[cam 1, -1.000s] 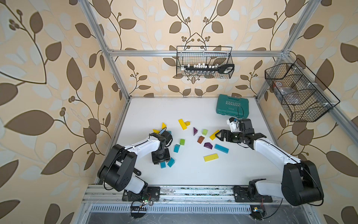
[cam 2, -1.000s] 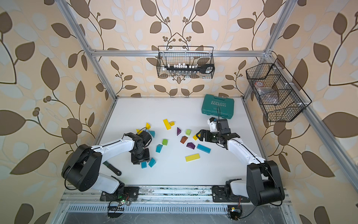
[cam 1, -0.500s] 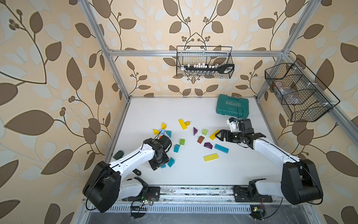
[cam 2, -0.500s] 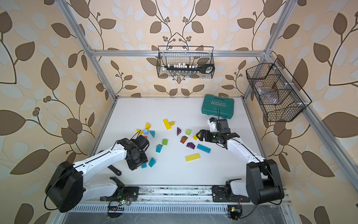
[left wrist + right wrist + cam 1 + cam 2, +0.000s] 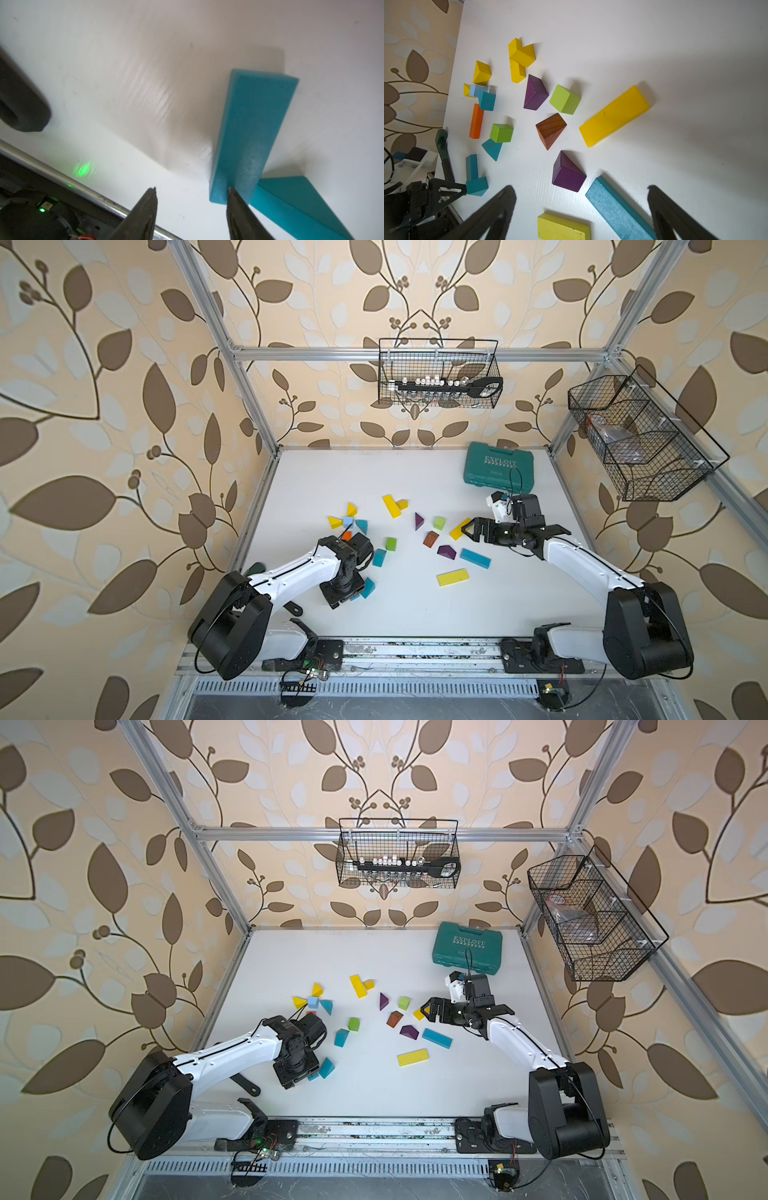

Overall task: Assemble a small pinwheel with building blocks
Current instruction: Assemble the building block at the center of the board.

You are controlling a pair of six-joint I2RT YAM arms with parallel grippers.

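Left fingers are apart, empty; the teal bar lies just outside one tip. Right fingers are wide apart, empty.

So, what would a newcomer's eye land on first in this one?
Bright building blocks scattered across the middle of the white table stand out first, with the teal EXPLOIT case at the far right corner. Reaching in from the near edge, the left end effector sits low and open beside a teal bar at front left, and the right end effector is open wide over the blocks' right side.
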